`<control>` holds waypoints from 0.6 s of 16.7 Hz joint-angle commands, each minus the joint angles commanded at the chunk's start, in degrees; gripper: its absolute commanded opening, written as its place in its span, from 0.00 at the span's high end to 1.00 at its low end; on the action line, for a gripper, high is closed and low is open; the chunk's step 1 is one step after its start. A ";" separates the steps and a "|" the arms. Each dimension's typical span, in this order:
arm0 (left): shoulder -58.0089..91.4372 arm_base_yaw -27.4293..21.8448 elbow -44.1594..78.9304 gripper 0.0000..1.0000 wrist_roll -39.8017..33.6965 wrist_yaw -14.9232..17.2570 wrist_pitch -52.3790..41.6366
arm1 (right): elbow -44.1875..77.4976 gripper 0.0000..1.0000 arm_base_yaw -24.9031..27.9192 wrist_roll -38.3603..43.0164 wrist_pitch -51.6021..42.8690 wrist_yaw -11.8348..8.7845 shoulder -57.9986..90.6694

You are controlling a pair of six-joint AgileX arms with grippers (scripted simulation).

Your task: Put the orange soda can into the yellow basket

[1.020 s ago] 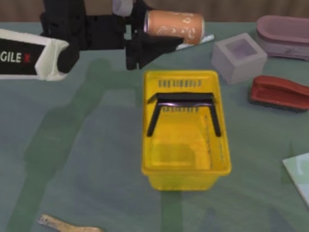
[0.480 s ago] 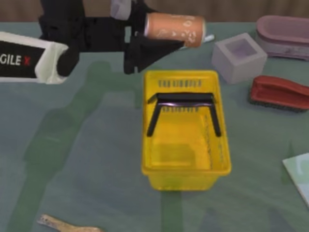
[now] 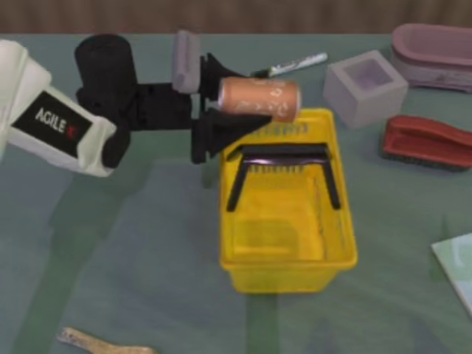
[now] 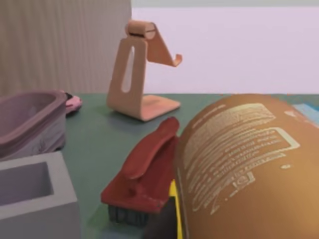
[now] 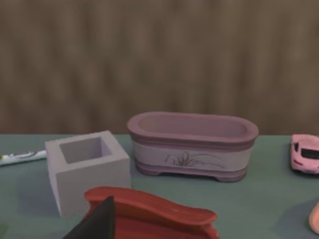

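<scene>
The orange soda can (image 3: pixel 258 99) lies sideways in the air, held over the far rim of the yellow basket (image 3: pixel 287 262) in the top view. My left gripper (image 3: pixel 234 103) is shut on the can's end, its dark fingers (image 3: pixel 221 133) on either side of it. The basket's black handle (image 3: pixel 284 153) lies folded across the opening just in front of the can. In the left wrist view the can (image 4: pixel 249 169) fills the near side and a thin strip of the basket (image 4: pixel 174 209) shows beside it. My right arm is out of the top view; one dark fingertip (image 5: pixel 99 219) shows in its wrist view.
A grey open box (image 3: pixel 365 87), a purple planter (image 3: pixel 435 44) and a red brush (image 3: pixel 428 140) stand right of the basket. A marker (image 3: pixel 291 65) lies behind the can. A pale card (image 3: pixel 457 265) is at the right edge, a wooden piece (image 3: pixel 103 343) at the front left.
My left arm has brought the can forward from behind the basket to above its far rim. The marker behind it has come into full view.
</scene>
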 joint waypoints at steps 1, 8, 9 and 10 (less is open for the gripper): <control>0.79 0.07 -0.29 1.00 -0.03 -0.02 0.91 | 0.00 0.00 0.00 0.00 0.00 0.00 0.00; 1.03 0.10 -0.39 0.77 -0.04 -0.03 1.19 | 0.00 0.00 0.00 0.00 0.00 0.00 0.00; 1.03 0.10 -0.39 0.70 -0.04 -0.03 1.19 | 0.00 0.00 0.00 0.00 0.00 0.00 0.00; 1.03 0.10 -0.39 0.62 -0.04 -0.03 1.19 | 0.00 0.00 0.00 0.00 0.00 0.00 0.00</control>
